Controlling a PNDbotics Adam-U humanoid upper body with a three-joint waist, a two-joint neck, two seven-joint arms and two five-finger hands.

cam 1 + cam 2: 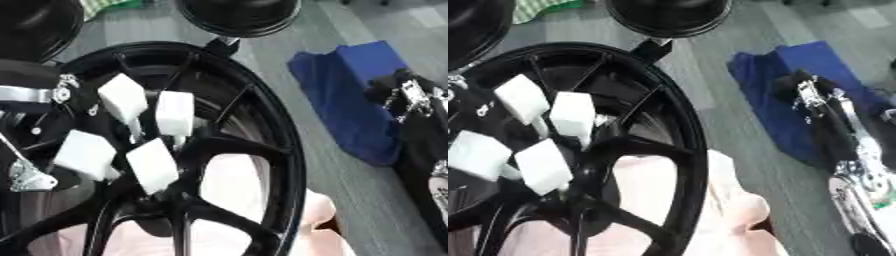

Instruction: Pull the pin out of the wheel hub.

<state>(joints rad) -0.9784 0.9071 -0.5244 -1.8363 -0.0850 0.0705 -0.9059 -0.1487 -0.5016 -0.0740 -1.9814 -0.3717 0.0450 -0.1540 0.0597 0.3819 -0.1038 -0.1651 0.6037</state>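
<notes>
Four white cubes on pins were the first thing to notice in the left eye view: they stood around the middle of the black wheel hub [262, 125], two higher and two lower, near the meeting point of the spokes, with the left hand to their left. Whether the hand pinched something or only rested on the spokes, I could not tell, but the pins themselves showed, each with a white cube on its end; I judged them to sit just under those cubes, near the centre where the spokes join. Their long axes would then point up out of the wheel, toward the camera, so the pull should go straight away from the hub face and not sideways. Pale pink cloth [232, 185] showed through the gaps between the spokes.

In the right eye view the right hand [815, 92] hung well apart from the wheel, over a blue cloth [776, 75] on the grey floor [710, 75]. Its fingers looked curled, but I could not say for sure whether they were closed. The left hand was clearly the nearer one to the centre. Above the wheel there was open room for lifting. A second dark round object [667, 15] stood close to the far rim, so drifting that way would be risky.
</notes>
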